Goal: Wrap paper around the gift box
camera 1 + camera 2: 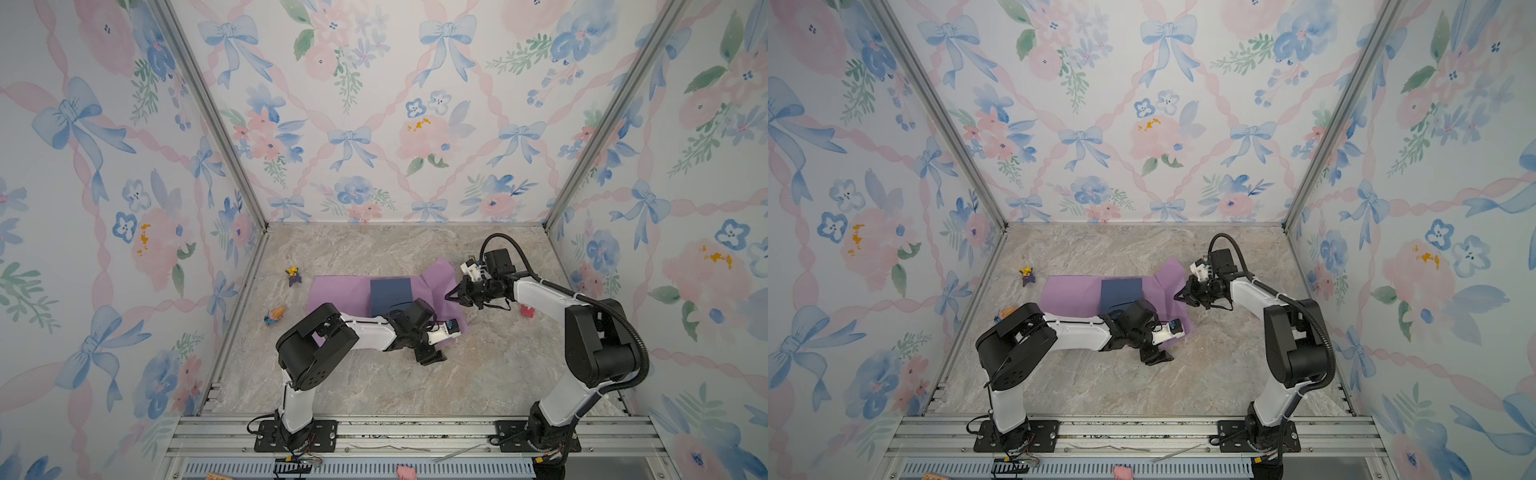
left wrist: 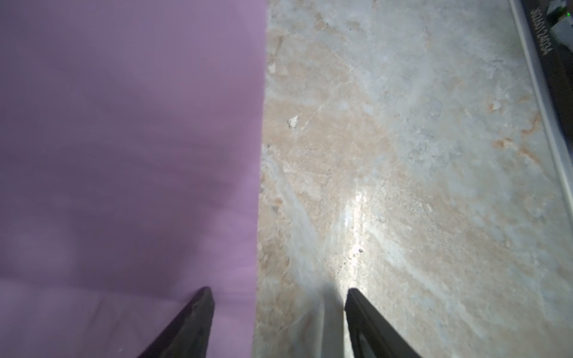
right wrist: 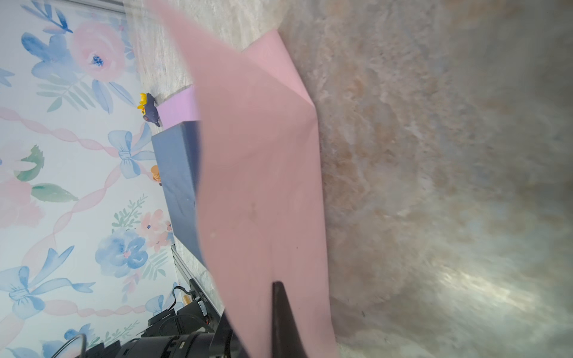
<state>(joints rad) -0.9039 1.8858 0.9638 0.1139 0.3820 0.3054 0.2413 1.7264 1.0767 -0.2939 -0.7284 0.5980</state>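
Gift box (image 1: 390,296), dark navy and flat, lies on the lilac face of the paper (image 1: 336,291) near the sheet's middle; its near edge is hidden behind the left arm's wrist. The paper lies spread on the marble-patterned table (image 1: 415,386), except on the right of the box, where it rises off the surface toward the right gripper (image 1: 449,297).

The right gripper is closed on that raised edge. In the right wrist view the pale pink underside of the paper (image 3: 260,186) fills the middle of the frame, with one dark finger (image 3: 283,313) against it and the box (image 3: 178,173) behind it.

The left gripper (image 2: 278,291) is spread wide and holds nothing. It sits low at the sheet's near edge, with one finger over the paper (image 2: 124,155) and one over bare table.

Light lettering on a dark strip (image 2: 545,34) in the left wrist view is too blurred to read.

A yellow-and-purple toy figure (image 1: 294,275) and an orange-and-blue toy (image 1: 275,315) lie left of the sheet. A small red object (image 1: 528,310) sits beside the right arm.
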